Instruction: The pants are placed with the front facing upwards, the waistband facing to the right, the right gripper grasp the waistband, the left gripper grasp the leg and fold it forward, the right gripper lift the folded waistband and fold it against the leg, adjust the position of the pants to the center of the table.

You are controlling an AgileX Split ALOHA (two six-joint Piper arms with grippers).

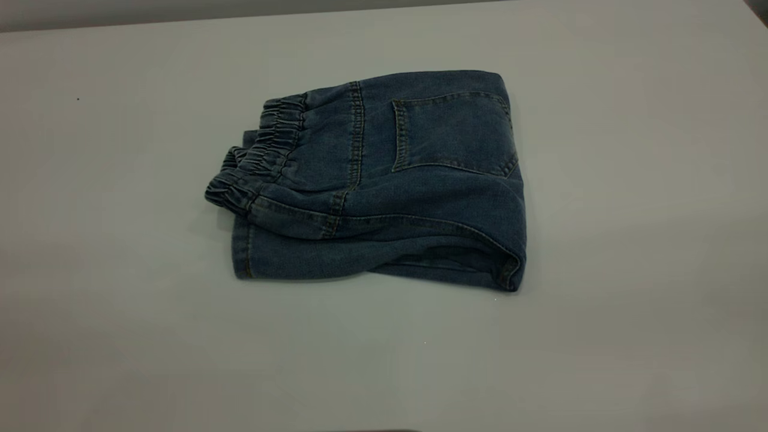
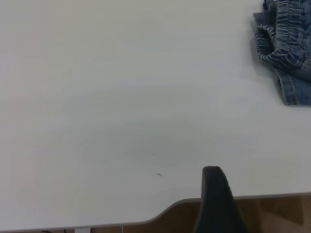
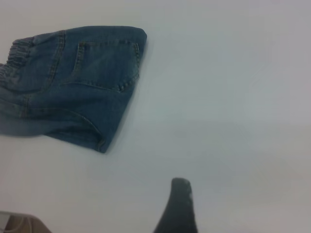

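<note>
The pants (image 1: 384, 180) lie folded into a compact blue denim bundle near the middle of the table (image 1: 120, 312), with a back pocket (image 1: 453, 132) facing up. The ruffled waistband (image 1: 258, 156) sits at the bundle's left end, over a leg hem. Neither arm shows in the exterior view. In the left wrist view the left gripper (image 2: 214, 194) is a black wedge above the table's edge, far from the waistband (image 2: 284, 39). In the right wrist view the right gripper (image 3: 180, 206) hovers over bare table, well apart from the pants (image 3: 73, 82). Nothing is held.
White tabletop spreads on all sides of the bundle. The left wrist view shows the table's rounded corner and a brown floor (image 2: 272, 213) beyond it. The far table edge (image 1: 240, 18) runs along the exterior view's top.
</note>
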